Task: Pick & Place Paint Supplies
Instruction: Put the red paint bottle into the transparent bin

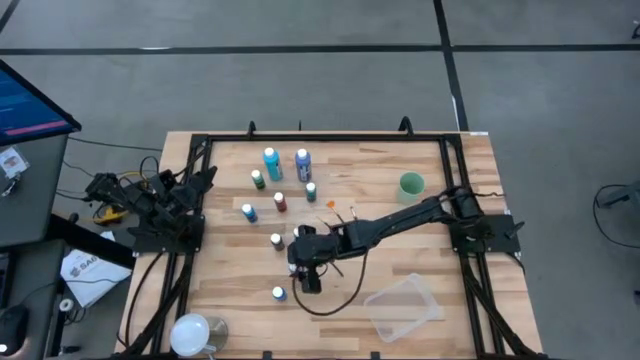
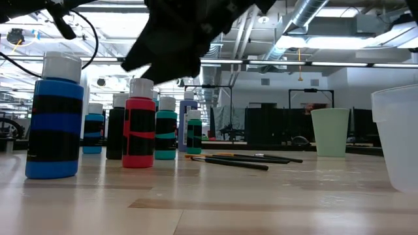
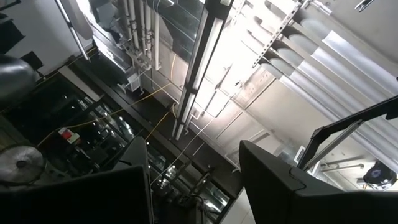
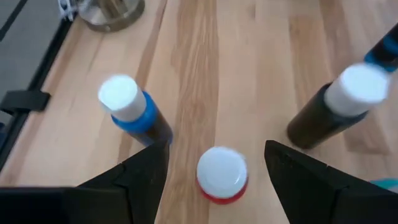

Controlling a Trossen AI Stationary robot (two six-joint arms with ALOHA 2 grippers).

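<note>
Here, the right gripper [image 4: 214, 163] hovers with fingers spread wide above a red, white-capped plastic paint bottle [image 4: 222, 175] near the wooden table's [image 1: 400, 230] centre, seemingly lining up a pick; next, a straight descent. At nine o'clock, the left gripper [image 3: 194, 180] waits, also spread.
</note>
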